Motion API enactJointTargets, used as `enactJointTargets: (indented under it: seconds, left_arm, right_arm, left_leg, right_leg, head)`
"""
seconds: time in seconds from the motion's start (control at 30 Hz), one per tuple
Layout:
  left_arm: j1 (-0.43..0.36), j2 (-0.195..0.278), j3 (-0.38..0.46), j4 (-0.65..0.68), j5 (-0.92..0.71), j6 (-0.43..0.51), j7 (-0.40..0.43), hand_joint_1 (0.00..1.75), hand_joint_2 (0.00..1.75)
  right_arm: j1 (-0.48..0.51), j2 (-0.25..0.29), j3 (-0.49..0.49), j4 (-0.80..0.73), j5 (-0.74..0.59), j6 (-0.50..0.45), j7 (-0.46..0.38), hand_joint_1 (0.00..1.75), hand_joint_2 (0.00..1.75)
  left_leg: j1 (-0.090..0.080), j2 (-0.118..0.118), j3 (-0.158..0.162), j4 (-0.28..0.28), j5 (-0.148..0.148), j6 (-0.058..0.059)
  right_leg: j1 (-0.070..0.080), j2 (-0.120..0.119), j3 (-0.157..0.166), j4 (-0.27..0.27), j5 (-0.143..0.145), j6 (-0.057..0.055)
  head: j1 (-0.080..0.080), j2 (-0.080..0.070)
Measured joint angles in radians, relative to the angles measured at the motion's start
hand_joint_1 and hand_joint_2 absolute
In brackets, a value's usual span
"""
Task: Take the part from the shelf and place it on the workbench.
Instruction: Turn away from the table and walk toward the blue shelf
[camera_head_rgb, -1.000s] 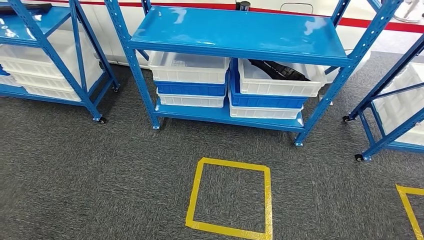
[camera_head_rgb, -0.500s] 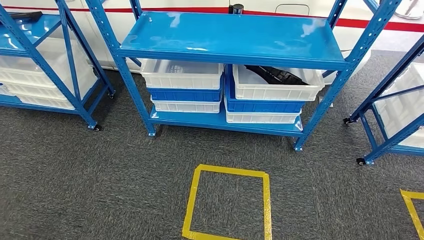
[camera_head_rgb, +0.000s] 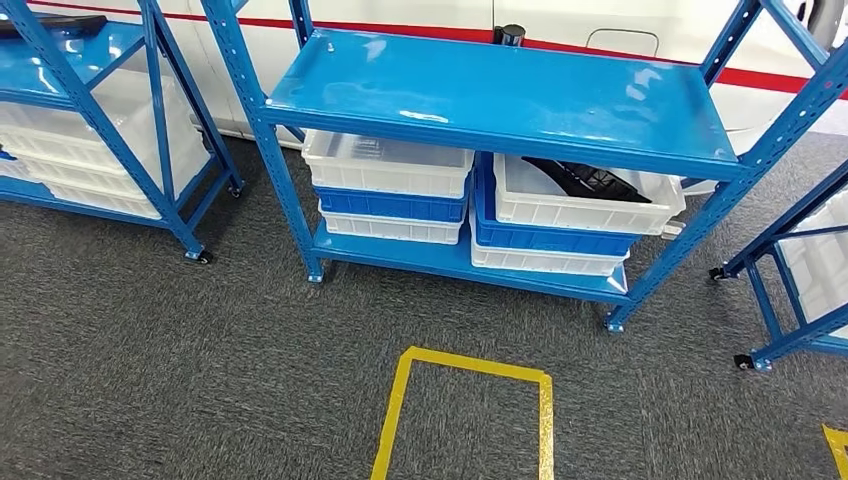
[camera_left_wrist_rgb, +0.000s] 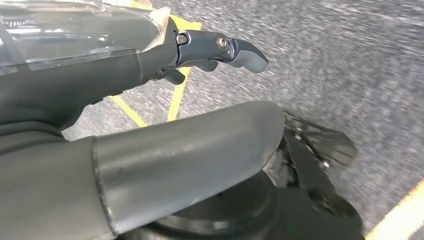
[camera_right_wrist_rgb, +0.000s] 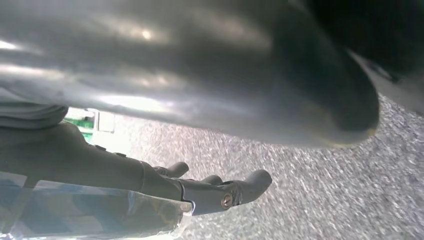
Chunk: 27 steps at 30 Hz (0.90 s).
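Observation:
A dark, long part (camera_head_rgb: 588, 180) lies in the upper white bin (camera_head_rgb: 600, 214) on the right side of the blue shelf's (camera_head_rgb: 500, 95) lower level. My left hand (camera_left_wrist_rgb: 165, 150) hangs over the grey carpet, fingers (camera_left_wrist_rgb: 225, 47) stretched out and holding nothing. My right hand (camera_right_wrist_rgb: 165, 65) also hangs over the carpet, its dark fingers (camera_right_wrist_rgb: 230, 192) spread and empty. Both hands are well away from the shelf.
Stacked white and blue bins (camera_head_rgb: 388, 185) fill the shelf's lower left. A small black cylinder (camera_head_rgb: 512, 34) stands at the back of the top board. More blue shelves stand left (camera_head_rgb: 90, 110) and right (camera_head_rgb: 800, 250). A yellow tape square (camera_head_rgb: 470, 365) marks the carpet in front.
The whole picture has shifted: the camera moved closer to the middle shelf, which now sits lower and larger, and the yellow square has slid toward the bottom edge.

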Motion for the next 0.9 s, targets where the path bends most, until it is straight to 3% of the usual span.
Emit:
enactJointTargets:
  seconds: [0.07,0.1,0.17,0.23,0.33,0.37,0.4,0.43,0.5,0.53,0.63,0.7,0.77,0.83,0.9]
  left_arm:
    - [-0.001,-0.001,0.000,0.000,0.000,0.000,0.000,0.00,0.00]
    - [-0.001,-0.001,0.000,0.000,0.000,0.000,0.000,0.00,0.00]
    - [-0.003,-0.002,0.000,0.000,0.000,0.000,0.000,0.00,0.00]
    - [-0.005,-0.002,0.000,0.000,0.000,0.000,0.000,0.00,0.00]
    - [-0.004,-0.001,0.000,0.000,0.000,0.000,0.000,0.00,0.00]
    - [-0.004,-0.001,0.000,0.000,0.000,0.000,-0.001,0.00,0.00]
    - [-0.003,0.000,0.000,0.000,0.000,0.000,-0.001,0.00,0.00]
    - [-0.002,0.000,0.000,0.000,0.000,0.001,-0.002,0.00,0.00]
    - [-0.001,0.001,0.000,0.000,0.001,0.001,-0.002,0.00,0.00]
    - [-0.002,0.002,0.000,0.000,0.002,0.001,-0.003,0.00,0.00]
    - [-0.003,0.002,0.000,0.000,0.003,0.001,-0.002,0.00,0.00]
    - [-0.002,0.002,0.000,0.000,0.002,0.001,-0.002,0.00,0.00]
    - [-0.002,0.001,0.000,0.000,0.003,0.002,-0.001,0.00,0.00]
    - [-0.003,0.000,0.000,0.000,0.008,0.006,0.003,0.00,0.00]
    - [-0.002,0.000,0.001,0.000,0.012,0.013,0.009,0.00,0.00]
  right_arm:
    - [0.002,-0.001,0.000,0.000,0.000,0.000,0.000,0.00,0.00]
    - [0.001,0.000,0.000,0.000,0.000,0.001,0.000,0.00,0.00]
    - [0.000,0.000,0.000,0.000,0.000,0.001,0.000,0.00,0.00]
    - [0.000,-0.001,0.000,0.000,0.000,0.001,0.000,0.00,0.00]
    - [0.000,-0.001,0.000,0.000,0.001,0.001,0.001,0.00,0.00]
    - [0.001,-0.001,0.000,0.000,0.002,0.000,0.001,0.00,0.00]
    - [0.002,-0.001,0.000,0.000,0.004,0.000,0.001,0.00,0.00]
    - [0.003,0.000,0.000,0.000,0.006,0.000,0.000,0.00,0.00]
    - [0.003,0.001,0.000,0.000,0.010,0.000,0.000,0.00,0.00]
    - [0.002,0.002,0.000,0.000,0.011,0.000,-0.001,0.00,0.00]
    - [-0.002,0.004,0.000,0.000,0.013,0.000,-0.001,0.00,0.00]
    - [-0.001,0.004,0.000,0.000,0.013,0.001,-0.001,0.00,0.00]
    - [-0.002,0.004,0.001,0.000,0.016,0.000,-0.001,0.00,0.00]
    - [-0.004,0.004,0.002,0.000,0.025,0.000,-0.002,0.00,0.00]
    - [-0.005,0.003,0.003,0.000,0.033,-0.001,-0.003,0.00,0.00]
  left_leg:
    - [-0.002,-0.001,0.013,0.001,-0.016,-0.014]
    - [-0.003,-0.001,0.017,0.005,-0.018,-0.020]
    - [-0.002,0.003,0.004,0.039,-0.009,-0.030]
    - [0.000,0.009,-0.057,0.135,-0.008,-0.039]
    - [0.006,0.014,-0.185,0.292,-0.082,-0.054]
    - [0.007,0.015,-0.211,0.305,-0.098,-0.055]
    - [0.008,0.015,-0.222,0.288,-0.091,-0.055]
    - [0.008,0.016,-0.217,0.242,-0.057,-0.052]
    - [0.004,0.021,-0.185,0.116,0.040,-0.037]
    - [0.000,0.022,-0.171,0.070,0.067,-0.030]
    - [-0.006,0.019,-0.147,0.028,0.071,-0.013]
    - [-0.002,0.016,-0.118,0.014,0.078,0.000]
    - [0.001,0.016,-0.096,0.010,0.074,0.009]
    - [0.000,0.014,-0.086,0.010,0.061,0.012]
    - [-0.001,0.011,-0.067,0.010,0.044,0.011]
  right_leg:
    - [0.005,-0.003,0.017,-0.042,0.040,-0.023]
    - [0.008,-0.004,0.020,-0.044,0.036,-0.038]
    - [0.003,-0.001,0.034,-0.051,0.038,-0.054]
    - [-0.003,0.000,0.049,-0.058,0.031,-0.065]
    - [-0.002,0.001,0.069,-0.060,0.011,-0.079]
    - [-0.002,0.003,0.078,-0.060,0.003,-0.080]
    - [-0.002,0.004,0.088,-0.060,-0.006,-0.079]
    - [-0.002,0.005,0.099,-0.060,-0.015,-0.077]
    - [0.000,0.006,0.117,-0.062,-0.033,-0.072]
    - [0.002,0.007,0.124,-0.064,-0.042,-0.067]
    - [0.006,0.007,0.151,-0.068,-0.047,-0.042]
    - [0.006,0.006,0.155,-0.037,-0.049,-0.029]
    - [0.004,0.006,0.101,0.058,-0.074,-0.026]
    - [0.005,0.006,0.014,0.175,-0.118,-0.030]
    - [0.005,0.006,-0.035,0.198,-0.140,-0.032]
  head:
    - [0.001,0.000]
    - [0.001,0.000]
    - [-0.002,0.000]
    - [-0.008,0.000]
    - [-0.013,0.000]
    - [-0.014,0.000]
    - [-0.015,0.000]
    - [-0.015,0.000]
    - [-0.016,0.000]
    - [-0.017,0.000]
    - [-0.018,0.000]
    - [-0.016,0.000]
    - [-0.009,0.000]
    - [-0.003,0.000]
    - [-0.002,0.000]
